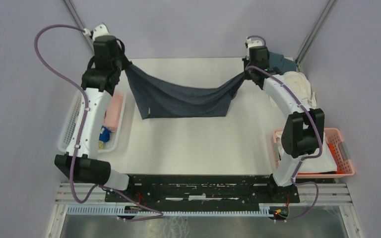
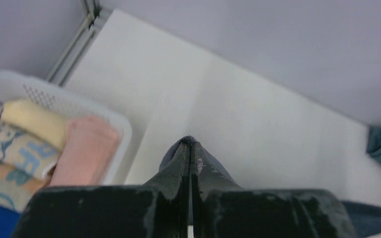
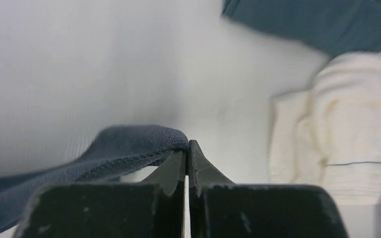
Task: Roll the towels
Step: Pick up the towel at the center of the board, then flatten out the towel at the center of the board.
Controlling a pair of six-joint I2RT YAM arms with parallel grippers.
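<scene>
Your left gripper (image 2: 189, 148) and right gripper (image 3: 187, 148) each pinch a top corner of the one navy towel (image 1: 183, 96), slung sagging over the far table (image 1: 193, 144). It looks light and limp, best held by its corners or hem. Two more lie far right: one teal towel (image 1: 281, 62) and one cream towel (image 1: 297, 84).

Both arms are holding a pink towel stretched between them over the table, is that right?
Not pink: the towel is dark navy, as the top external view shows. Otherwise right: left arm and right arm hold it stretched over the table.
</scene>
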